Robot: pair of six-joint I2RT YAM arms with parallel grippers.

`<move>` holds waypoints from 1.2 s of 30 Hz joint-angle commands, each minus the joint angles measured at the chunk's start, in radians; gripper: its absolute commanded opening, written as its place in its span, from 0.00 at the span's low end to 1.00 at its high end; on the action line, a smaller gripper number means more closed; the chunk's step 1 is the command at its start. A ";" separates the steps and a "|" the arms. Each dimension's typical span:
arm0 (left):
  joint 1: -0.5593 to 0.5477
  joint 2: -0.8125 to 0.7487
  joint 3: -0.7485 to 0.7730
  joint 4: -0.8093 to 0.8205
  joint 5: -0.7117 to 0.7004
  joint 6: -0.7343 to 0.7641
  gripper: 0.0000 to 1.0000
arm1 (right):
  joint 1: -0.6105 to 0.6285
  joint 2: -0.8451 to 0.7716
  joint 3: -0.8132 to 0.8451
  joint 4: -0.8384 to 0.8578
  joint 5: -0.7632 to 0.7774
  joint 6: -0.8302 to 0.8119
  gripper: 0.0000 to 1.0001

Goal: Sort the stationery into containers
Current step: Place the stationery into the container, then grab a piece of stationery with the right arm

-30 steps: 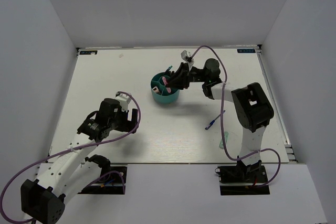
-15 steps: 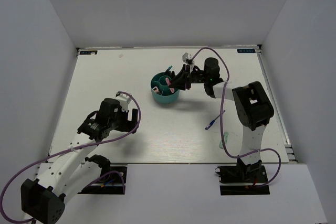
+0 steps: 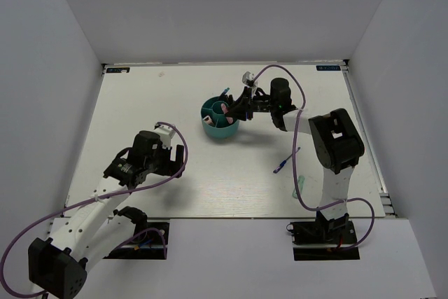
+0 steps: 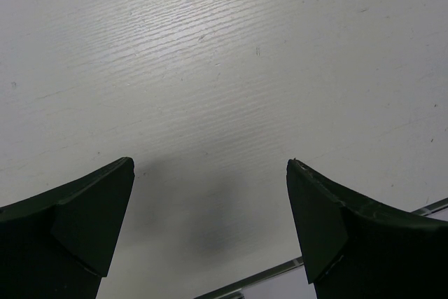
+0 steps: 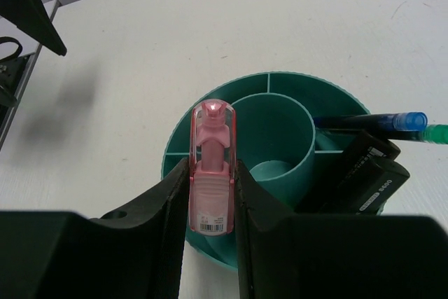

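Teal plastic marks the organiser [image 3: 220,120] in the top view, where it is seen on the far middle of the white table [image 3: 140,103]; the right gripper [image 3: 236,108] is held over its right rim with a pink piece [image 3: 222,108] caught between the fingers above the compartments. A blue pen [image 3: 285,163] is seen lying on the table to the right of the organiser and well apart from it, and a mint piece [image 3: 301,185] lies nearer the front edge, beside the right arm. The left gripper [image 3: 175,161] is seen low over the near left part of the table, far from every item. From the left wrist, the left gripper [image 4: 210,229] is shown spread to its full width with nothing between the fingers [image 4: 91,222], only bare table [image 4: 210,68] lying beneath. From the right wrist, the right gripper [image 5: 211,197] is seen partly closed, its jaws clamped on both sides of the pink piece [image 5: 211,166], which is held crosswise at the fingertips with its ends sticking out on either side of them. The piece is placed above the outer ring of the organiser [image 5: 280,79], just beside the central cup [image 5: 276,134]; whether it touches the rim cannot be told. In a compartment on the right side a second pen [image 5: 371,121] with a blue cap, a green marker [image 5: 438,133] and a black piece [image 5: 371,173] with white print are seen leaning out over the rim
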 commanded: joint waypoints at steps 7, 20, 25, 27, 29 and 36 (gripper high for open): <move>0.006 -0.006 -0.008 0.018 0.014 0.005 1.00 | -0.001 -0.016 0.009 -0.044 0.037 -0.057 0.32; 0.009 -0.010 -0.009 0.018 0.015 0.007 1.00 | -0.001 -0.074 -0.001 -0.127 0.047 -0.099 0.38; 0.007 -0.012 -0.006 0.018 0.015 0.005 1.00 | -0.003 -0.094 -0.015 -0.136 0.051 -0.108 0.40; 0.006 -0.012 -0.008 0.018 0.015 0.005 1.00 | -0.006 -0.124 -0.023 -0.148 0.062 -0.102 0.40; 0.007 -0.012 -0.009 0.018 0.017 0.005 1.00 | -0.013 -0.181 0.004 -0.269 0.094 -0.112 0.33; 0.006 -0.006 -0.006 0.027 0.064 0.007 0.51 | -0.030 -0.309 0.302 -1.200 0.453 -0.584 0.00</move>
